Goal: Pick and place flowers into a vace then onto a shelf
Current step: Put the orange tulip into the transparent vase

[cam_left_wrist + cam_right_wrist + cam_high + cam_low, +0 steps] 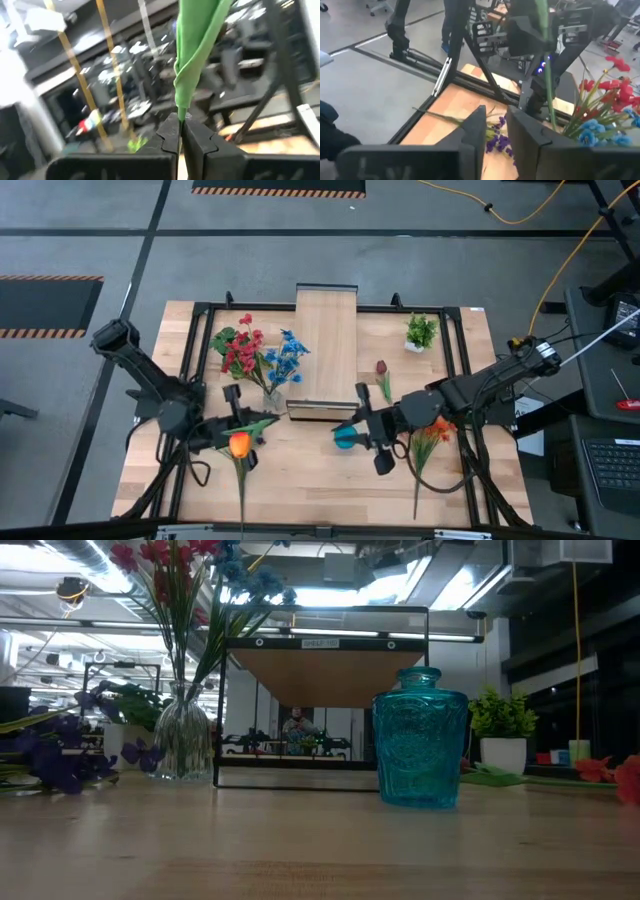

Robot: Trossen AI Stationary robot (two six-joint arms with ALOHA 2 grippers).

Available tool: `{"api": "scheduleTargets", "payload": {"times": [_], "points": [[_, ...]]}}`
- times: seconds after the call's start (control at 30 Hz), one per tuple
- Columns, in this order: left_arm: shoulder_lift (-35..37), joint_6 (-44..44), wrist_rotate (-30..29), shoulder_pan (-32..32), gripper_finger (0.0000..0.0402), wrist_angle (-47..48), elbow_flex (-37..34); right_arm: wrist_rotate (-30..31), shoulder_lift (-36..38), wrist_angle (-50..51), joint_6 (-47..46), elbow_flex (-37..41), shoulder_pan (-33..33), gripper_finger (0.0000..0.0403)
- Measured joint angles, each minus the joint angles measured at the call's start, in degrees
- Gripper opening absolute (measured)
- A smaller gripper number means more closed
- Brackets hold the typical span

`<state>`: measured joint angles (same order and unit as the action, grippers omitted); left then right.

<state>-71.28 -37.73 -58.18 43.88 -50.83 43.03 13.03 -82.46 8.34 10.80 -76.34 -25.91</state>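
My left pincer (243,432) sits near the front of the worktop (300,480), well to the left of the teal vase (345,439), and it is clamped tight on the orange-bloom flower (239,445). In the left wrist view its two fingers (169,135) meet with only the green stem (192,60) pinched between them. That flower stands about upright, bloom just by the pincer.

The move I judge comes next turns on this: the teal vase stands to the right of the held flower, apart from it, with bare wood between, and the stem will have to come over its narrow mouth (418,673).

My right pincer (365,430) is high above the worktop, over that vase as seen from above. In the right wrist view its fingers (475,130) stand slightly apart and I see nothing between them; they do not touch the glass.

Beyond the teal vase, the clear vase (272,396) with red and blue blooms stands by the left corner of the shelf (326,350), which runs away toward the far edge. The dark red tulip (381,370) lies right of the shelf, more orange flowers (432,435) right of the teal vase.
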Motion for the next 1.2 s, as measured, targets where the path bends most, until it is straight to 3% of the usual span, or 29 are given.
{"api": "scheduleTargets", "payload": {"times": [0.17,0.3,0.53,0.83,1.2], "points": [[-0.08,1.76,-11.61,5.18,0.0004,0.09,0.00,0.90,0.11,-1.05,0.10,3.33,0.00,0.0010],[-0.58,5.68,-19.73,7.61,0.0004,0.11,0.00,5.26,0.05,-7.83,-0.75,9.20,0.32,0.0011],[-0.88,11.69,-31.29,8.58,0.0004,3.74,0.00,5.32,0.05,-28.40,-1.76,22.51,0.26,0.0005],[-0.88,17.55,-31.86,8.10,0.0012,6.35,0.00,5.36,0.01,-48.25,-0.74,34.07,0.41,0.0005],[-0.88,26.87,-31.85,5.67,0.0004,16.46,0.00,5.36,0.05,-49.27,1.14,34.16,1.38,0.0006]]}}
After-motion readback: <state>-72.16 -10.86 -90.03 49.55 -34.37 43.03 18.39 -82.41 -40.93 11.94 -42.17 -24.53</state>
